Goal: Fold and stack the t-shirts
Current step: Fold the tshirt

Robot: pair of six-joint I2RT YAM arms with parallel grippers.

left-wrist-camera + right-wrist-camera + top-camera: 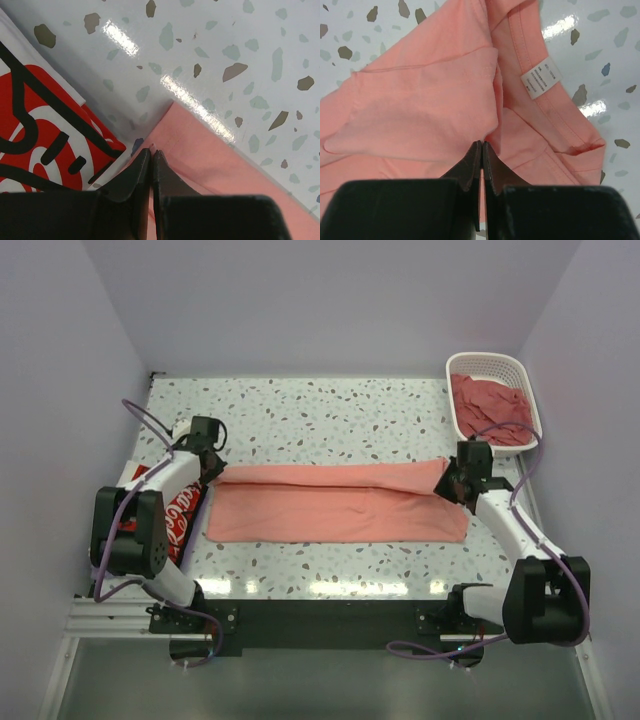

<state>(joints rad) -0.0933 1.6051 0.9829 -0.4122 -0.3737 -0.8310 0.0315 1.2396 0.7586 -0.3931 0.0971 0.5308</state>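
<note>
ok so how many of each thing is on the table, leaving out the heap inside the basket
pink shirt: 1
white and red printed shirt: 1
basket: 1
total: 3

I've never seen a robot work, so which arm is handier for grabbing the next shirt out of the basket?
Probably its right arm: the basket sits in the far right corner, just beyond the right claw, while the left claw is at the other end of the pink shirt.
</note>
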